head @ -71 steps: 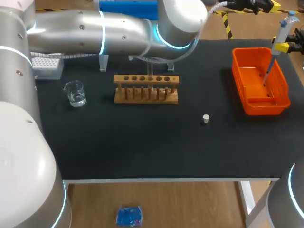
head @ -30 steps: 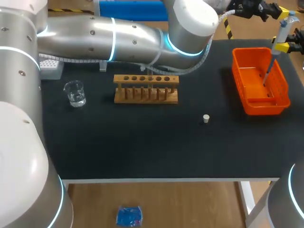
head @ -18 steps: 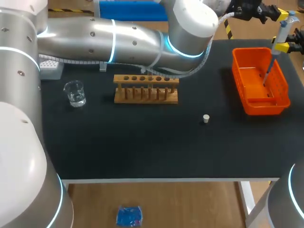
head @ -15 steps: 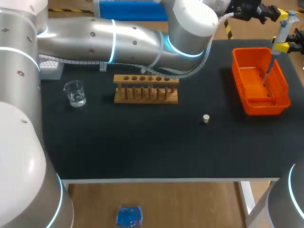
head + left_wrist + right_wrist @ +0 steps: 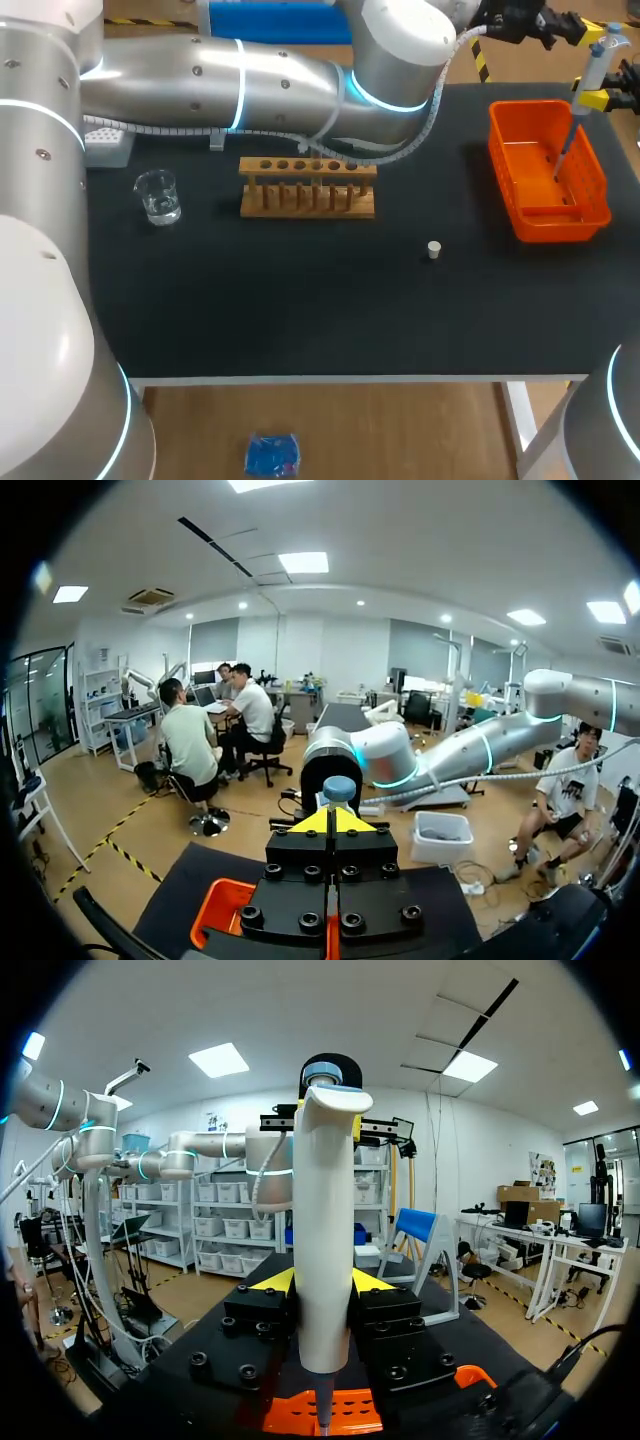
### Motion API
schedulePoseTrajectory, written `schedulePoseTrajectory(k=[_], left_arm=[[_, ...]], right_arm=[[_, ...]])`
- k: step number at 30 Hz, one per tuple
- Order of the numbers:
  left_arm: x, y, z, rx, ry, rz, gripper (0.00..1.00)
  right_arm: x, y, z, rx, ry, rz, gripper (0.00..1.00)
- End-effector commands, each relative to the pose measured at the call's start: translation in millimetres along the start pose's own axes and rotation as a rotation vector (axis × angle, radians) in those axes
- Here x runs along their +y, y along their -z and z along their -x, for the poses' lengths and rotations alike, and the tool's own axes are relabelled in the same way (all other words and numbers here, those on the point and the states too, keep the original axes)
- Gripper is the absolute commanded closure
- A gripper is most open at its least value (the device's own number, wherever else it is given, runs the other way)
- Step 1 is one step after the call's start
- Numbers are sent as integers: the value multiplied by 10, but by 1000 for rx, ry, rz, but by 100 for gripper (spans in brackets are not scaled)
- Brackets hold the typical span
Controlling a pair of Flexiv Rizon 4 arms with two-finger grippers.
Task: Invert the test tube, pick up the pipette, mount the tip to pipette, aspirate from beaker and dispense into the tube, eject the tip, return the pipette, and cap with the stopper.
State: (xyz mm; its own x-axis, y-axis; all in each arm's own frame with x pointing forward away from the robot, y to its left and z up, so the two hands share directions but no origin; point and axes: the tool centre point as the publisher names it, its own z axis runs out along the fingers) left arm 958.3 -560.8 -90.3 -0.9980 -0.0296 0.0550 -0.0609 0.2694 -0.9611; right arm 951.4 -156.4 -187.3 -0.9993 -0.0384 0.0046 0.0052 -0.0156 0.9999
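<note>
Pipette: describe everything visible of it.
The pipette has a pale, plastic-looking body, a blue-grey knob on top and a thin shaft below. It stands roughly upright, its body clamped from two sides by the yellow-tipped fingers of the right gripper. The shaft points down into the orange basket; any contact there cannot be told.

Head cam: fixed, above & behind robot, looks down on whole bench (image 5: 300, 320); wide, farthest off.
L wrist cam: fisheye on L arm, faces roughly level over bench's far right corner; pipette (image 5: 338, 788) top close ahead.
R wrist cam: fisheye on R arm, roughly level; pipette v. close, mid-view.
Shared: pipette + orange basket (image 5: 548, 170), all 3 views.
</note>
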Motion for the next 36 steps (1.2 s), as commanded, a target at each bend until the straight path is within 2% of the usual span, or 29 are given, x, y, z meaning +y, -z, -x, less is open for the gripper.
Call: schedulePoseTrajectory(k=[1,36], left_arm=[[42,-34,21,6,2,-9,100],[240,-140,-21,14,31,15,100]], right_arm=[[-1,17,17,6,0,0,100],[-1,17,17,6,0,0,100]])
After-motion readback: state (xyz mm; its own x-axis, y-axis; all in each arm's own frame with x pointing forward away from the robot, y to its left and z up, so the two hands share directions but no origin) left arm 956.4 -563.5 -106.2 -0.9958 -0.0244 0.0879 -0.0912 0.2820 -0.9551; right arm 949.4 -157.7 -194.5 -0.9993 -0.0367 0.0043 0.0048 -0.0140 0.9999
